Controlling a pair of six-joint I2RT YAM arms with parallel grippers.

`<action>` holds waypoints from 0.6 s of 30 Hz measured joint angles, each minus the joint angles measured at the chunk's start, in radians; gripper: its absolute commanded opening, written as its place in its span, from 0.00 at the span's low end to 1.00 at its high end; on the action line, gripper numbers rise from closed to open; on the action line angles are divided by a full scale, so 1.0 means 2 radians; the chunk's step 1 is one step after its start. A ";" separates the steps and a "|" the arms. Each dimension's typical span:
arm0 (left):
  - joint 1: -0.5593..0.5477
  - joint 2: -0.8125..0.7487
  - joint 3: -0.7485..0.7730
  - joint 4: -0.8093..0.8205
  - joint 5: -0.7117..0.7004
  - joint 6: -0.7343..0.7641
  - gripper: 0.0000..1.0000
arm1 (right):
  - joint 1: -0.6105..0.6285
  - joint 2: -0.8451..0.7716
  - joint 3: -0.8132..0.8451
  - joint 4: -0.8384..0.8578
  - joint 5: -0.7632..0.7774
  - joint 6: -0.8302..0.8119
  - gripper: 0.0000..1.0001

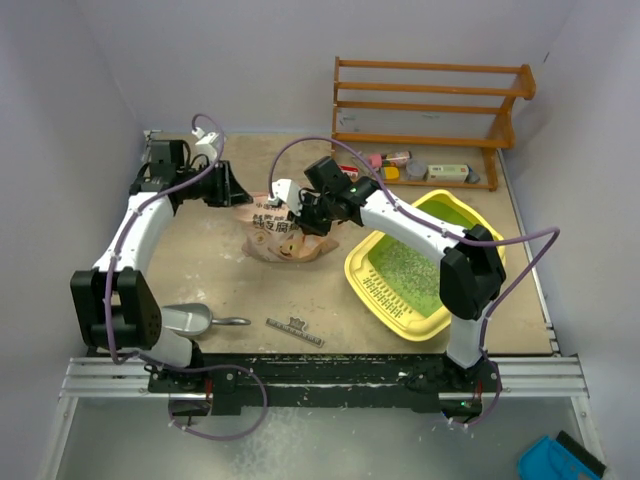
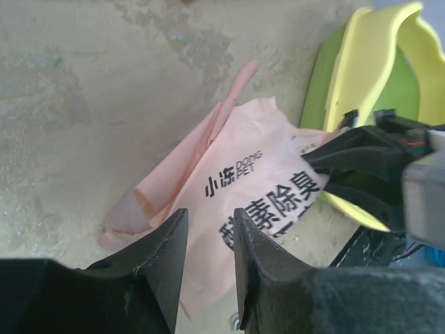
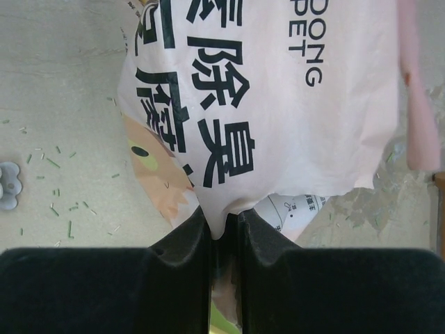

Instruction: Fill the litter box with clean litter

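Right gripper (image 3: 222,219) is clamped tight on the tan litter bag (image 3: 278,104), both fingers pinched together on the paper edge, with the printed panel spreading out ahead of them. On the far side of the bag, the left gripper (image 2: 210,223) has its jaws parted with a narrow gap between them. The bag's pink-tan paper shows through that gap, but I cannot tell whether either finger actually touches it. From the left wrist view the bag slumps just ahead of the fingers, and the right gripper bites its opposite edge beyond. The litter box (image 1: 420,325) sits to the right of the right gripper, under that arm's forearm and elbow, well apart from the left gripper. Its slotted strip (image 1: 378,292) runs along its front left edge. Clean litter (image 1: 408,262) lies as a pale scatter across the green floor of the box, beneath the right arm. A metal scoop (image 1: 188,320) lies on the table (image 1: 200,270) well away from the left gripper, close by that arm's base.
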 measured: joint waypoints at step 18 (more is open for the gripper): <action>-0.069 -0.039 -0.020 -0.022 -0.074 0.112 0.46 | -0.008 0.000 -0.002 0.000 -0.021 0.015 0.18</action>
